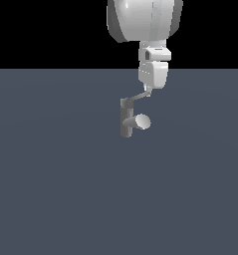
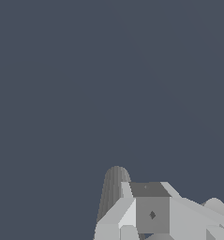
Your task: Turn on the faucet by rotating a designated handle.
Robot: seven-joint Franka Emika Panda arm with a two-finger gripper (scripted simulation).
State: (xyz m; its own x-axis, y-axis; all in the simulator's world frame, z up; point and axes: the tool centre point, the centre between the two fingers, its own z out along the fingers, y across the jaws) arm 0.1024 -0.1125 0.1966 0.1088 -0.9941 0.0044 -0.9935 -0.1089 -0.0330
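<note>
**End effector at the handle tip, faucet mid-scene**

Exterior view: faucet stands upright on the flat grey-blue desk, near the scene's middle. Thick round spout projects toward the exterior view's right, pale circular end facing the camera. Thin handle slants up from the post top toward the exterior view's right.

White arm comes down from above; end effector sits at the handle's outer end, apparently touching it. Fingers not resolvable, so cannot tell whether they are spread or pressed together.

Wrist view: grey post's lower end visible beside pale blocky end-effector parts; finger state unclear here too
</note>
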